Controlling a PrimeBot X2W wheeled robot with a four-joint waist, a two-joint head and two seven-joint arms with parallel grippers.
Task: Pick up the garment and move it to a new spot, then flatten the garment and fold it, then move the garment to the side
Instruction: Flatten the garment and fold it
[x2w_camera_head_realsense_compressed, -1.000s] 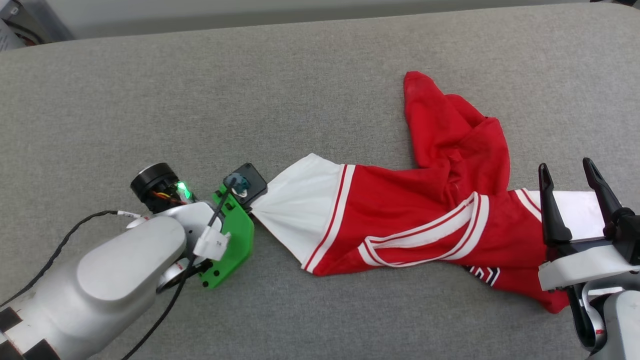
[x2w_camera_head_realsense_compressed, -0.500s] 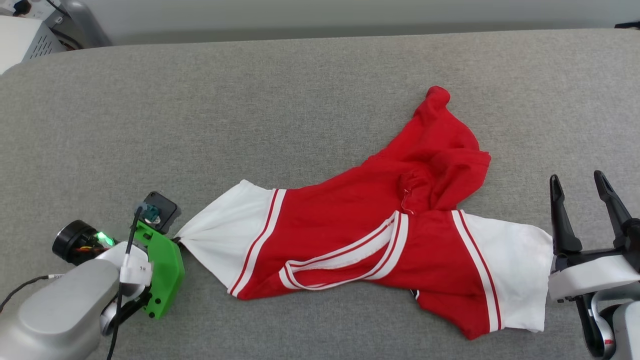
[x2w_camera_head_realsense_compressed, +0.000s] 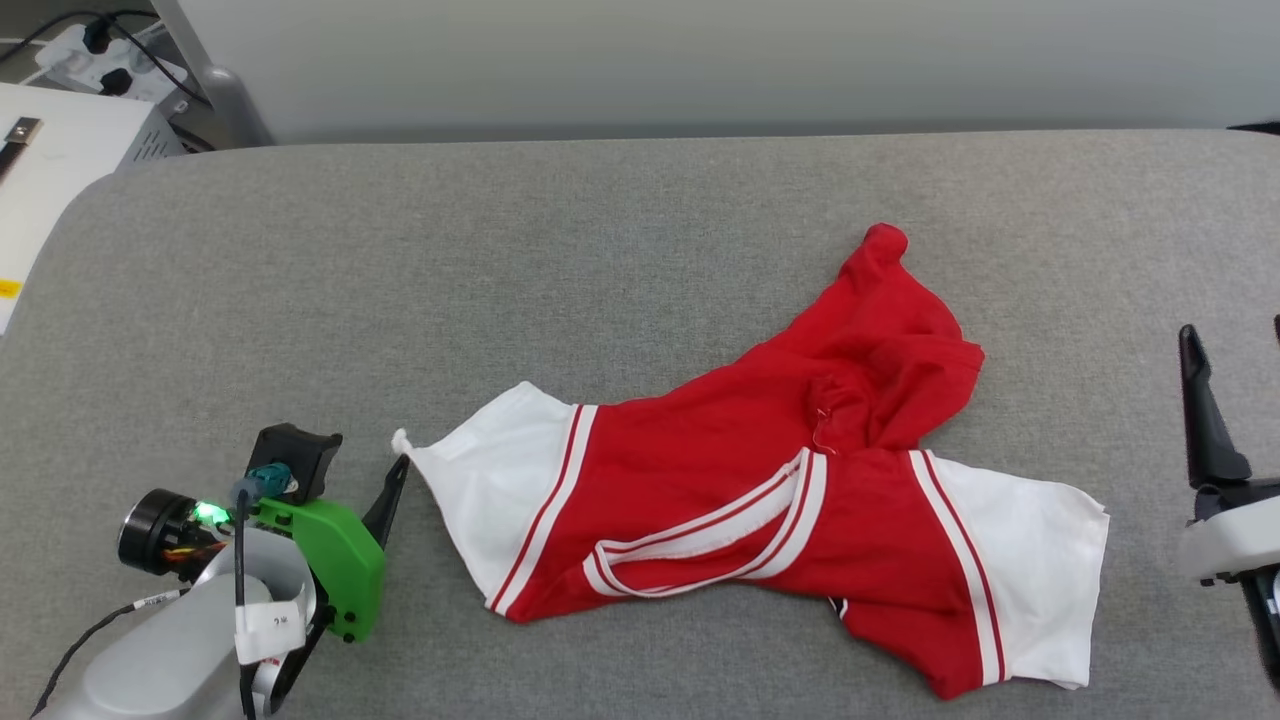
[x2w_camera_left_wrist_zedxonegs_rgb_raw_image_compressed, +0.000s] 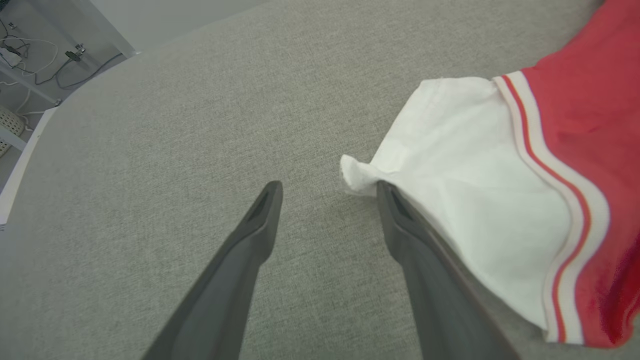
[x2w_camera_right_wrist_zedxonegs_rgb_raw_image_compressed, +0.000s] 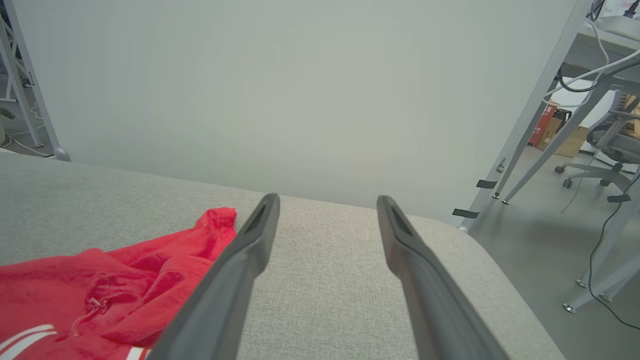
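Sleeve released: left hand (x2w_camera_left_wrist_zedxonegs_rgb_raw_image_compressed: 328, 189) was clamped on it and now stands wide open, holding nothing. The pinched sleeve tip (x2w_camera_left_wrist_zedxonegs_rgb_raw_image_compressed: 354, 175) just touches one finger. Shirt (x2w_camera_head_realsense_compressed: 760, 470) lies crumpled on the grey counter (x2w_camera_head_realsense_compressed: 600, 250), centre-right in the head view, a white sleeve out at each end. Right hand (x2w_camera_right_wrist_zedxonegs_rgb_raw_image_compressed: 327, 201) is wide open and empty, just off the shirt's right side.

garment (x2w_camera_head_realsense_compressed: 760, 470) on table (x2w_camera_head_realsense_compressed: 500, 250), centre-right. left claw (x2w_camera_left_wrist_zedxonegs_rgb_raw_image_compressed: 328, 186) just left of its sleeve tip; right claw (x2w_camera_right_wrist_zedxonegs_rgb_raw_image_compressed: 327, 200) well off to its right.
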